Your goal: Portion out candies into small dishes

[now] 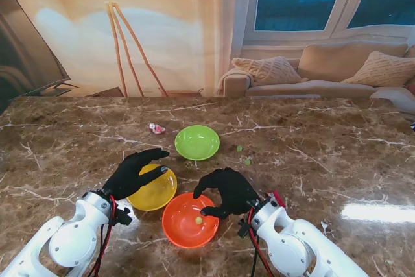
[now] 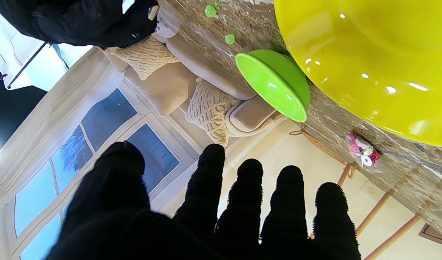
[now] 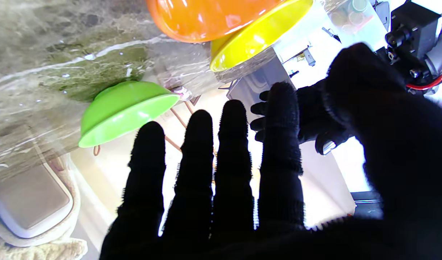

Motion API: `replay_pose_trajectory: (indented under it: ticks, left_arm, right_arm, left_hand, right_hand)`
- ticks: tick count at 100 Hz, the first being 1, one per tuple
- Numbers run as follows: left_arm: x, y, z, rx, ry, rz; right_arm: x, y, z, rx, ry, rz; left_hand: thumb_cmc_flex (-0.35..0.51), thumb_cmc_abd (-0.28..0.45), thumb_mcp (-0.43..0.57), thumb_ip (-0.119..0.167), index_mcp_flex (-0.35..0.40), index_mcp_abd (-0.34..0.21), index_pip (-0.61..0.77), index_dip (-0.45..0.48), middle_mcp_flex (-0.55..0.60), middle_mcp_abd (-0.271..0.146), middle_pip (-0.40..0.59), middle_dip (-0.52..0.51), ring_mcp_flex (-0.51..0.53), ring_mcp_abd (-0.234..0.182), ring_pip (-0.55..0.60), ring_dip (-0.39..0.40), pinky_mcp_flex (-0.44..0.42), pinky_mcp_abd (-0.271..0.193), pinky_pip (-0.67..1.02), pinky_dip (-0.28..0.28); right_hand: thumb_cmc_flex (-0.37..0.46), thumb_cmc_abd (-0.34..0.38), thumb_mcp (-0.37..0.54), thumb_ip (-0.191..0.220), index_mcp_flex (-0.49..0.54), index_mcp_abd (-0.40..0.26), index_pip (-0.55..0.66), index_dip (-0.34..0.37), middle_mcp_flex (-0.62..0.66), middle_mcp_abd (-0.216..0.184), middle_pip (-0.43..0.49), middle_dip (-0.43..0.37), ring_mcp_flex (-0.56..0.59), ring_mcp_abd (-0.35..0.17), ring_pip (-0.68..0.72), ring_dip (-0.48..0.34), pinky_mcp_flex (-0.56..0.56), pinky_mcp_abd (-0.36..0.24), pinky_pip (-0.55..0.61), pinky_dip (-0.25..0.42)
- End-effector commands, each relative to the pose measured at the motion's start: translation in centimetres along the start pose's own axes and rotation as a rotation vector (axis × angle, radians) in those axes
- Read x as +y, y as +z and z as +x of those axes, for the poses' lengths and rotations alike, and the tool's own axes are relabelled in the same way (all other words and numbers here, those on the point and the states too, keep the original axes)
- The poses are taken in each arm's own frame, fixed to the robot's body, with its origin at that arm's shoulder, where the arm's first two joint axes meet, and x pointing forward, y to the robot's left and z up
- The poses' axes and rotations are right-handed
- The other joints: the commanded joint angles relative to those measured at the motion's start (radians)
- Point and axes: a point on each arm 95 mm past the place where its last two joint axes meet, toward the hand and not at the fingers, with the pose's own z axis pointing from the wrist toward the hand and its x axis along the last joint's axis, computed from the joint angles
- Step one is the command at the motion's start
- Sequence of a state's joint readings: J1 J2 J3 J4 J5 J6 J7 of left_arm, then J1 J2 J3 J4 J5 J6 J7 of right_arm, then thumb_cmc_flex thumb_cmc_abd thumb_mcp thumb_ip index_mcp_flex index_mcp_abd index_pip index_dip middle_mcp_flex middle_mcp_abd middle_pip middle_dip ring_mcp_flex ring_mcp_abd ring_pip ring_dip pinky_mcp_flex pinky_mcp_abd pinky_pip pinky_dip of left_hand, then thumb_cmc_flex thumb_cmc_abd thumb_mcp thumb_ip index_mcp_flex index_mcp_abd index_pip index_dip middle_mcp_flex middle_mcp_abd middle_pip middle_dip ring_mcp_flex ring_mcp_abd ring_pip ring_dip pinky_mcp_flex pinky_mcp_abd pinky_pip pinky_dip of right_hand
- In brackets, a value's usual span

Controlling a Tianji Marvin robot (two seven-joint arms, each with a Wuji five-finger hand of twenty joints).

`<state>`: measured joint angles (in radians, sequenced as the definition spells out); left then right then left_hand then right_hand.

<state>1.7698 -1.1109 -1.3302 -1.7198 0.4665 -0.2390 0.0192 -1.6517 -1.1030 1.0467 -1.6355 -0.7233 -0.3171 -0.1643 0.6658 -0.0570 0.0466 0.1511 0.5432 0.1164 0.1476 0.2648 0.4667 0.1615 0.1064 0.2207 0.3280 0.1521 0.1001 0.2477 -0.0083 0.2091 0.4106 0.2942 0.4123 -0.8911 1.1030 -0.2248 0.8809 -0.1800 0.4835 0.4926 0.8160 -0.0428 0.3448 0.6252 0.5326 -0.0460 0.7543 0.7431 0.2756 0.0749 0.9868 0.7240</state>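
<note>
Only the orange bowl [image 1: 189, 220] of three holds one green candy [image 1: 199, 220]; both hands, left hand [image 1: 137, 172] and right hand [image 1: 226, 192], hover spread and empty.

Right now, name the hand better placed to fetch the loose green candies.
Right. The green candies lie right of the green bowl, on the right hand side; the left hand hovers over the yellow bowl.

1. No readable text, brand, number or sign is showing on the green dish [image 1: 197, 142], the yellow dish [image 1: 155, 192] or the orange dish [image 1: 189, 220].
2. The small candy packet [image 2: 363, 151] on the desk [image 1: 324, 154] is showing colours only; any print there is too small to read.
</note>
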Motion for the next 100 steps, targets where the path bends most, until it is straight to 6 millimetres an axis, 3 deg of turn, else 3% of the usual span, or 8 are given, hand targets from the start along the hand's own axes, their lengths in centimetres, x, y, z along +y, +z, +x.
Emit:
replay_pose_trajectory:
  ticks: [1, 36, 41, 48, 63, 71, 79, 100]
  left_arm:
    - [0.2, -0.2, 0.0, -0.002, -0.002, -0.003]
    - [0.2, -0.2, 0.1, -0.001, -0.001, -0.002]
    - [0.2, -0.2, 0.1, -0.001, 0.0, -0.001]
    - [0.2, -0.2, 0.0, -0.002, 0.0, 0.001]
    - [0.1, -0.3, 0.0, -0.005, 0.001, 0.002]
    - [0.0, -0.3, 0.0, -0.007, 0.001, 0.003]
    - [0.0, -0.3, 0.0, -0.008, 0.002, 0.002]
    - [0.0, -0.3, 0.0, -0.009, 0.001, 0.0]
  right_arm:
    - [-0.4, -0.3, 0.1, -0.003, 0.011, 0.014]
    - [3.1, 0.4, -2.2, -0.119, -0.183, -0.089]
    - [3.7, 0.5, -2.9, -0.144, -0.209, -0.098]
    - [4.4, 0.7, -4.0, -0.183, -0.236, -0.1]
    - [4.8, 1.0, -6.8, -0.275, -0.275, -0.088]
    - [4.6, 1.1, -8.3, -0.325, -0.28, -0.076]
    - [4.3, 1.3, -9.6, -0.368, -0.282, -0.069]
    - [3.7, 1.8, -12.6, -0.446, -0.29, -0.053]
  left_hand:
    - [-0.027, 0.052, -0.021, -0.02, -0.02, -0.017, -0.003, 0.004, -0.037, 0.008, -0.013, -0.016, -0.024, -0.02, -0.022, -0.014, -0.007, -0.005, -0.028, -0.001]
    - [-0.027, 0.051, -0.02, -0.019, -0.02, -0.017, -0.003, 0.004, -0.037, 0.008, -0.013, -0.016, -0.025, -0.021, -0.023, -0.014, -0.002, 0.0, -0.026, 0.002]
    - [-0.027, 0.051, -0.02, -0.019, -0.02, -0.016, -0.003, 0.004, -0.037, 0.008, -0.013, -0.016, -0.024, -0.02, -0.023, -0.014, -0.002, 0.0, -0.026, 0.002]
    - [-0.027, 0.051, -0.02, -0.019, -0.02, -0.016, -0.003, 0.004, -0.036, 0.008, -0.013, -0.016, -0.024, -0.02, -0.022, -0.014, -0.001, 0.001, -0.025, 0.003]
    - [-0.026, 0.051, -0.02, -0.019, -0.02, -0.017, -0.003, 0.004, -0.036, 0.007, -0.013, -0.016, -0.025, -0.02, -0.023, -0.014, -0.001, 0.002, -0.025, 0.004]
    - [-0.026, 0.051, -0.02, -0.019, -0.02, -0.017, -0.003, 0.004, -0.037, 0.008, -0.014, -0.016, -0.025, -0.019, -0.023, -0.014, -0.001, 0.005, -0.026, 0.004]
    - [-0.027, 0.051, -0.02, -0.019, -0.02, -0.016, -0.003, 0.004, -0.037, 0.007, -0.014, -0.016, -0.025, -0.021, -0.023, -0.014, -0.001, 0.007, -0.026, 0.005]
    - [-0.027, 0.051, -0.02, -0.019, -0.021, -0.015, -0.003, 0.004, -0.038, 0.007, -0.014, -0.016, -0.025, -0.02, -0.023, -0.014, 0.0, 0.003, -0.027, 0.006]
  right_hand:
    - [-0.047, -0.005, 0.018, 0.031, -0.047, 0.017, -0.035, 0.01, -0.031, 0.003, -0.018, -0.018, -0.041, 0.004, -0.018, -0.005, -0.018, -0.016, -0.013, 0.025]
    - [0.042, -0.022, 0.05, 0.045, 0.028, 0.046, -0.032, -0.018, 0.159, -0.036, 0.138, 0.092, 0.18, -0.008, 0.116, 0.067, 0.115, 0.016, 0.078, 0.042]
    - [0.079, -0.037, 0.066, 0.051, 0.048, 0.033, -0.03, -0.057, 0.17, -0.047, 0.181, 0.154, 0.181, -0.013, 0.152, 0.104, 0.114, 0.016, 0.085, 0.029]
    - [0.11, -0.057, 0.064, -0.025, 0.052, 0.028, -0.013, -0.112, 0.166, -0.059, 0.23, 0.336, 0.162, -0.023, 0.194, 0.155, 0.098, 0.012, 0.083, 0.015]
    - [0.118, -0.05, 0.062, -0.053, 0.054, 0.036, 0.003, -0.149, 0.152, -0.066, 0.291, 0.476, 0.121, -0.032, 0.251, 0.205, 0.061, 0.007, 0.068, 0.013]
    - [0.11, -0.044, 0.068, -0.041, 0.043, 0.049, 0.0, -0.16, 0.136, -0.063, 0.295, 0.493, 0.097, -0.035, 0.265, 0.218, 0.042, 0.004, 0.06, 0.014]
    - [0.062, -0.059, 0.088, 0.041, 0.031, 0.067, 0.004, -0.18, 0.124, -0.059, 0.303, 0.443, 0.083, -0.037, 0.279, 0.23, 0.031, 0.002, 0.053, 0.021]
    - [0.037, -0.091, 0.097, 0.036, -0.001, 0.065, -0.004, -0.196, 0.104, -0.072, 0.337, 0.436, 0.07, -0.043, 0.3, 0.242, 0.026, -0.003, 0.054, 0.026]
